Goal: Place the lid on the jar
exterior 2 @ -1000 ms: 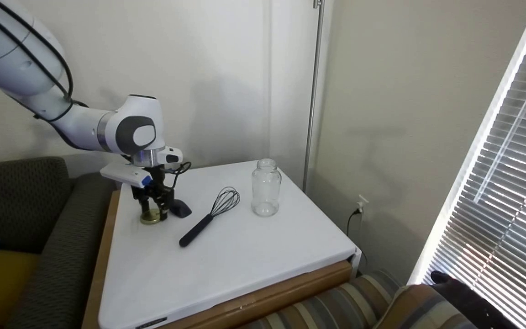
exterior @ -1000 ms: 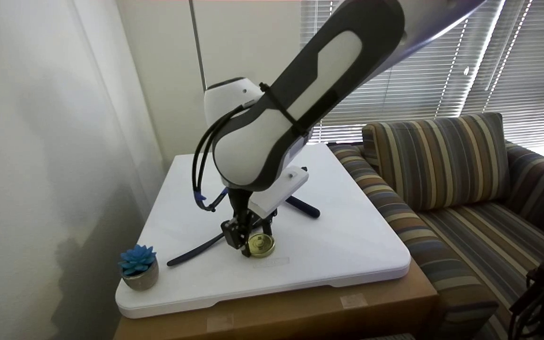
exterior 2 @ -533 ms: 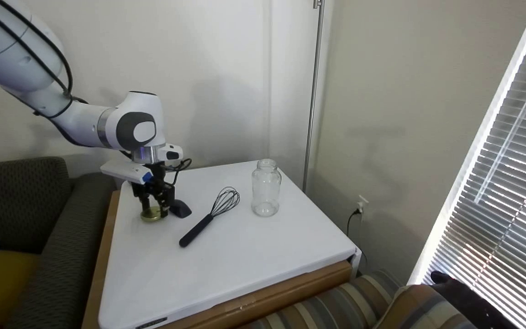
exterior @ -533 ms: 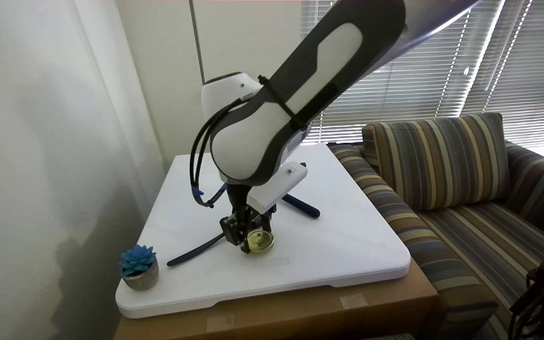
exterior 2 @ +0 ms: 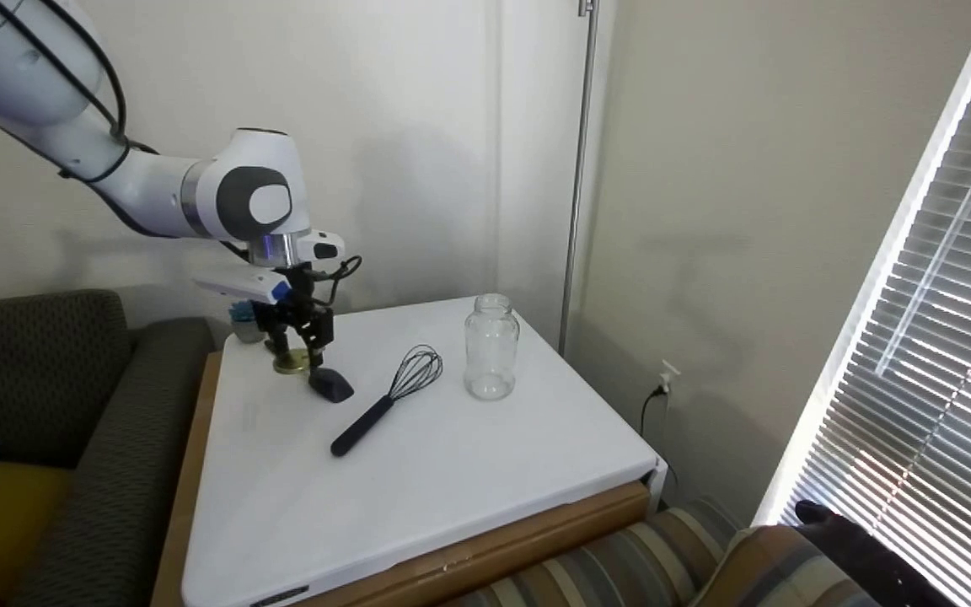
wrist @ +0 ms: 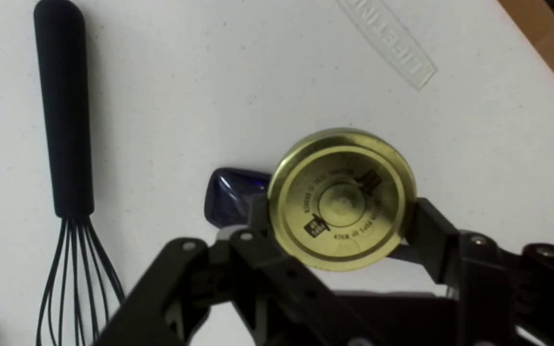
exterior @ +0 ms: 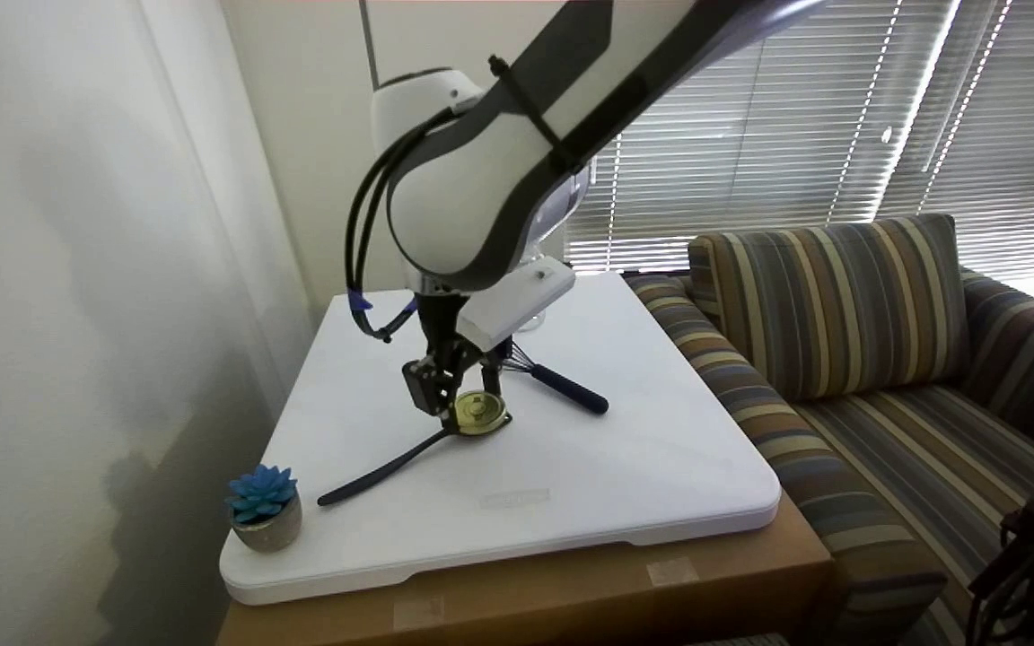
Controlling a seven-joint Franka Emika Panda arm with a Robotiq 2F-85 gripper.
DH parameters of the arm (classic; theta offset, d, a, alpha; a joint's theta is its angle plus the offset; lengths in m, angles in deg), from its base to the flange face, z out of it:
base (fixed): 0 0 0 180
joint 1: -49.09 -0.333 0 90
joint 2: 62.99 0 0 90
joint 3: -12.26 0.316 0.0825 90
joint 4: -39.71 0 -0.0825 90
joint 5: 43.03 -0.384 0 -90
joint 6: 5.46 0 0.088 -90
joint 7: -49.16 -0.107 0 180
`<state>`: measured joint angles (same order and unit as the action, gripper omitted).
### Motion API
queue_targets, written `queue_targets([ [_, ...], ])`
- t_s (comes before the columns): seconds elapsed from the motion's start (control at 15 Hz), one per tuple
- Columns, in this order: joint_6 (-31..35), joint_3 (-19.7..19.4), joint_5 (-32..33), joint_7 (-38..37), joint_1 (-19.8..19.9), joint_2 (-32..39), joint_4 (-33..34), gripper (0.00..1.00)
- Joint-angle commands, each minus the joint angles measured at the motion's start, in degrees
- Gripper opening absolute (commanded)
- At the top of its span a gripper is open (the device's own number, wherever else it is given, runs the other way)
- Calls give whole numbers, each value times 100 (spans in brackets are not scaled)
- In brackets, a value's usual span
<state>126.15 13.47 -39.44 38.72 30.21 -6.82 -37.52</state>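
Observation:
The lid (exterior: 479, 413) is a yellow-gold disc. My gripper (wrist: 342, 214) is shut on it, with one finger pad (wrist: 431, 226) on each side of its rim. The lid (wrist: 342, 204) faces the wrist camera with its printed top. In an exterior view my gripper (exterior 2: 297, 356) and the lid (exterior 2: 290, 362) hang above the table, near the black spoon's head. The clear glass jar (exterior 2: 490, 354) stands upright with an open mouth beyond the whisk. In an exterior view only part of the jar (exterior: 533, 321) shows behind the arm.
The black spoon (exterior: 382, 471) lies beneath the lid; its head (wrist: 233, 197) is partly covered by it. The whisk (exterior 2: 388, 405) lies between my gripper and the jar. A potted blue plant (exterior: 264, 507) stands at a corner of the white table (exterior: 625, 484). Walls and a striped sofa (exterior: 831, 314) border it.
My gripper has risen with the lid between its fingers. The lid was at the table surface and is now above it, over the spoon. Jar, whisk and spoon have not moved.

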Motion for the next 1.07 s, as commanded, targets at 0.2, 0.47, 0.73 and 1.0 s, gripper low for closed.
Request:
queue_targets([
  [0.2,-426,6,89,170,243,-548,-18,47],
  [0.47,-810,-48,75,215,433,-587,337,47],
  [0.73,-1182,-24,-37,322,756,-507,765,47],
  [1.0,-1025,-46,17,191,774,-548,740,72],
])
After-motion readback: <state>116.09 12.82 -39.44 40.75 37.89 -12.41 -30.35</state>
